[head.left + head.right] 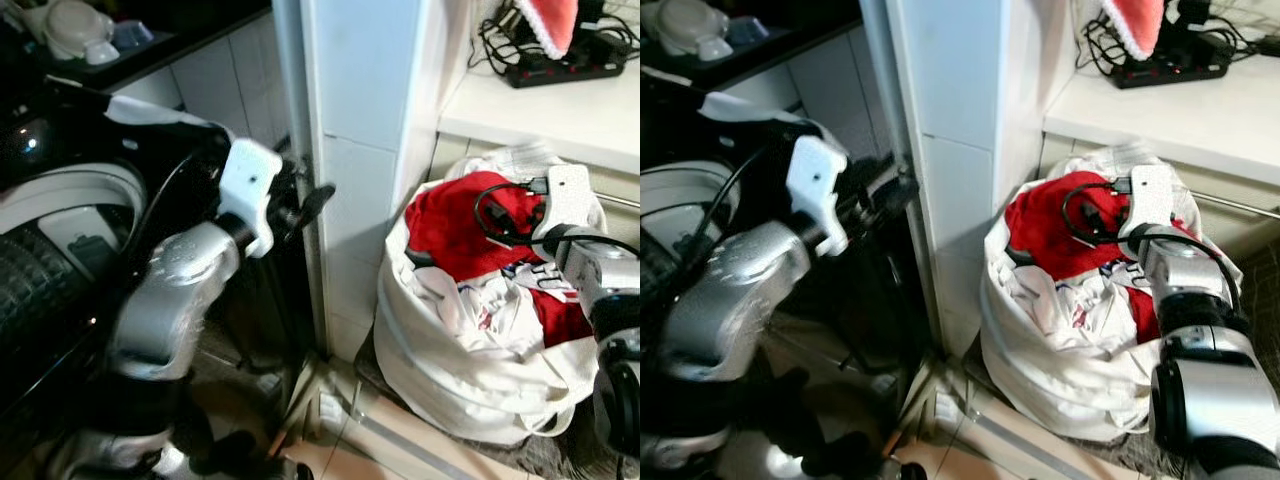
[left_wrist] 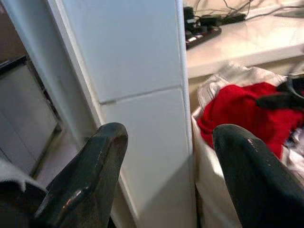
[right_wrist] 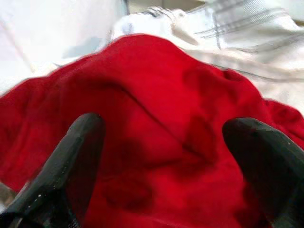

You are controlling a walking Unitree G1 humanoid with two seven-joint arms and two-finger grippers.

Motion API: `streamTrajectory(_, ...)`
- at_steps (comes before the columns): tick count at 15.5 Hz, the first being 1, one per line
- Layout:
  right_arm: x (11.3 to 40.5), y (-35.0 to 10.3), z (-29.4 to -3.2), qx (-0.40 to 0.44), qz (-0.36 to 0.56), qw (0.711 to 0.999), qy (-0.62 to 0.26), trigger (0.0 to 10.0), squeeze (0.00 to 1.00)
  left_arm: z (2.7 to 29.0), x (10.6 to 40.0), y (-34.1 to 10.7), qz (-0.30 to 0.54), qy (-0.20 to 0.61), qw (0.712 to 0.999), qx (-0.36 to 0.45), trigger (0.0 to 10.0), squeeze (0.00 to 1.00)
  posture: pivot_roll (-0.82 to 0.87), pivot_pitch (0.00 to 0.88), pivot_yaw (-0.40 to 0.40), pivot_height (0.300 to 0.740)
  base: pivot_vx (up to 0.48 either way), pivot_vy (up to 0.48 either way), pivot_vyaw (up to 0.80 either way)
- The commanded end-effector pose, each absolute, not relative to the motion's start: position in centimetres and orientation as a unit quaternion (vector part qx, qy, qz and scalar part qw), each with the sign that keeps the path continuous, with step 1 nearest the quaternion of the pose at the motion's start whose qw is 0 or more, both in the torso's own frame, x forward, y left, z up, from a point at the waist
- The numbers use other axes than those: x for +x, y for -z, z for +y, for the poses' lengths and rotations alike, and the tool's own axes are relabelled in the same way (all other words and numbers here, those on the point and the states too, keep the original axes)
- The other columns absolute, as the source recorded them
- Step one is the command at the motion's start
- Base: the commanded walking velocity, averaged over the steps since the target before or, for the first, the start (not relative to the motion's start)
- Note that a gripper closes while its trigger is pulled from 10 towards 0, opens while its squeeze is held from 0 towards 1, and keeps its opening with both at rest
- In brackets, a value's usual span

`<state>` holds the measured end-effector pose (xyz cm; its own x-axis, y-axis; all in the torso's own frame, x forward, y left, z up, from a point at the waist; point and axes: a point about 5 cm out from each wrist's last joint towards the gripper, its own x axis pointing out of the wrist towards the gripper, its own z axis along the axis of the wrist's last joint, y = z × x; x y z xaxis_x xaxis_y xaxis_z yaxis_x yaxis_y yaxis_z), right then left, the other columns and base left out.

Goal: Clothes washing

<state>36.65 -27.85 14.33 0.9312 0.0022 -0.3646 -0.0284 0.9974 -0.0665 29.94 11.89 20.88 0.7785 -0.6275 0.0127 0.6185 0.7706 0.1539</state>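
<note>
Right gripper over red garment in white laundry bag, fingers apart (left gripper likewise, empty).

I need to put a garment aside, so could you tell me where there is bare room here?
The white counter is bare in front of the black power strip; its back edge is crowded with cables. The laundry bag is heaped full, with the right gripper open over the red garment. The left gripper hangs open by the tiled pillar.

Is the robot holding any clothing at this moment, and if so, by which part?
Nothing is held. The right gripper hangs open over the red garment in the white laundry bag; the left gripper is open beside the tiled pillar.
</note>
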Motion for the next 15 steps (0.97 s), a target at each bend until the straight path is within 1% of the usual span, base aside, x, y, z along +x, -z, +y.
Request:
streamTrajectory(1,37.1,-14.7,-27.4,-0.046,0.183,0.982,-0.019,10.0,1.0,11.8,28.9,-21.2,-0.028,0.38,0.921,0.077,10.0,0.0,0.11,0.0,0.077,0.74,0.0,0.0,0.0)
streamTrajectory(2,37.0,-13.8,-27.4,-0.074,0.21,0.975,-0.008,10.0,1.0,11.7,27.3,-20.8,-0.016,0.437,0.894,0.099,10.0,0.0,0.14,0.0,0.077,0.74,0.0,0.0,0.0)
streamTrajectory(3,36.9,-13.5,-27.5,-0.097,0.22,0.971,0.002,10.0,1.0,11.8,27.0,-20.8,-0.011,0.444,0.89,0.104,10.0,0.0,0.15,0.0,0.078,0.74,0.0,0.0,0.0)
streamTrajectory(4,36.7,-13.0,-27.5,-0.126,0.228,0.965,0.007,10.0,0.15,11.7,26.8,-20.8,-0.008,0.443,0.89,0.106,10.0,0.0,0.16,0.0,0.082,0.74,0.0,0.0,0.0)
streamTrajectory(5,36.7,-12.6,-27.3,-0.135,0.233,0.963,0.005,10.0,0.0,11.7,26.8,-20.9,-0.007,0.443,0.89,0.106,10.0,0.0,0.16,0.0,0.085,0.74,0.0,0.0,0.0)
streamTrajectory(10,36.2,-11.1,-27.2,-0.144,0.26,0.954,0.027,10.0,0.0,12.2,26.3,-21.6,0.0,0.45,0.885,0.119,10.0,0.0,0.2,0.0,0.086,0.74,0.0,0.0,0.0)
streamTrajectory(12,35.7,-10.3,-27.4,-0.155,0.284,0.946,0.033,10.0,0.0,12.4,26.2,-21.5,0.007,0.448,0.885,0.125,10.0,0.0,0.21,0.0,0.086,0.74,0.0,0.0,0.0)
streamTrajectory(14,35.6,-10.0,-27.3,-0.15,0.285,0.946,0.032,10.0,0.0,12.3,26.1,-21.6,0.005,0.447,0.886,0.125,10.0,0.0,0.22,0.0,0.087,0.74,0.0,0.0,0.0)
streamTrajectory(15,35.4,-9.8,-27.3,-0.148,0.286,0.946,0.033,9.7,0.0,12.3,26.1,-21.7,0.005,0.448,0.885,0.125,10.0,0.0,0.22,0.0,0.089,0.74,0.0,0.0,0.0)
